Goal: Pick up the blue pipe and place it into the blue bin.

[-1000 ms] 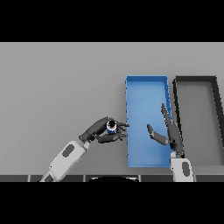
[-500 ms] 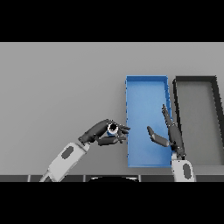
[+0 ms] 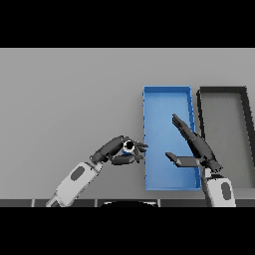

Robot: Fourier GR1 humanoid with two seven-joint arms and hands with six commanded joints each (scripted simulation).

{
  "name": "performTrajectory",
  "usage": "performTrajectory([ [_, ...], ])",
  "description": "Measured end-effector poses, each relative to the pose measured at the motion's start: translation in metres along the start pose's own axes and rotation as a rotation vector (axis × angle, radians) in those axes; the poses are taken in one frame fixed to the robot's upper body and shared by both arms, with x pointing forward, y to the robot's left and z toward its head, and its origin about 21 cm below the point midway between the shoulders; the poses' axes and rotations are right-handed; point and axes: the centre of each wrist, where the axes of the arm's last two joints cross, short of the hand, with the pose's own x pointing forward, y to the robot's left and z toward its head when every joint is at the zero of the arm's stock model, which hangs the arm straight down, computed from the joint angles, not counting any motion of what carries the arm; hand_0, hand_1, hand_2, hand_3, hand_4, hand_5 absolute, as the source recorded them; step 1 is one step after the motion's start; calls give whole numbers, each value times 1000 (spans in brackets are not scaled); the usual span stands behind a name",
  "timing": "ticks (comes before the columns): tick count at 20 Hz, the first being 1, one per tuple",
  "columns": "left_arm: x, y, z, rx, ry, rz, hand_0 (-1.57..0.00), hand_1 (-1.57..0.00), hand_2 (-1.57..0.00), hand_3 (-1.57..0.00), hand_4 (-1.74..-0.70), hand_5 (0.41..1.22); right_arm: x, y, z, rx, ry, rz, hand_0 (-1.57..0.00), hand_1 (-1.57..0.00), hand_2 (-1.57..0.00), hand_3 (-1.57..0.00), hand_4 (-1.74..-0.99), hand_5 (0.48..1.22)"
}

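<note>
Peeking from the left robot hand (image 3: 115,152), a round-ended blue pipe (image 3: 128,146).

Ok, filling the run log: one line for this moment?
left hand: shut on pipe, beside blue bin | right hand: open over bin | pipe: not yet in

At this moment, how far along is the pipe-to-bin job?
Done: the left hand has its fingers curled round the blue pipe. In hand: it holds the pipe just left of the blue bin, outside its wall. Left: carrying it over the wall and releasing it. The right hand is open over the bin.
</note>
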Motion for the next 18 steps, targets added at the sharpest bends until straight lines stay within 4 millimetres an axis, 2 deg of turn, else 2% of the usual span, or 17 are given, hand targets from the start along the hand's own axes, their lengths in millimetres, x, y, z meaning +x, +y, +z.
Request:
performTrajectory([
  [3,2,3,-3,-4,12,1,-1571,-1571,-1571,-1439,-1731,1221,32,3,-14,146,-25,51,1,1,1,1,-1297,523],
  [5,4,4,0,-1,13,-2,-1571,-1571,-1571,-1438,-1732,1221,43,6,-28,226,-36,49,1,1,1,1,-1301,520],
  [9,0,0,-3,-11,25,-14,-1571,-1571,-1571,-1436,-1732,1221,69,24,-51,381,-66,96,1,1,1,1,-1300,529],
  [13,1,6,-7,-11,22,-6,-1571,-1571,-1571,-1441,-1731,1221,80,32,-72,490,-80,150,1,1,1,1,-1282,530],
  [18,-3,7,-4,-36,-15,22,-1571,-1571,-1571,-1504,-1730,1221,84,56,-100,602,-71,144,1,1,1,1,-1233,528],
])
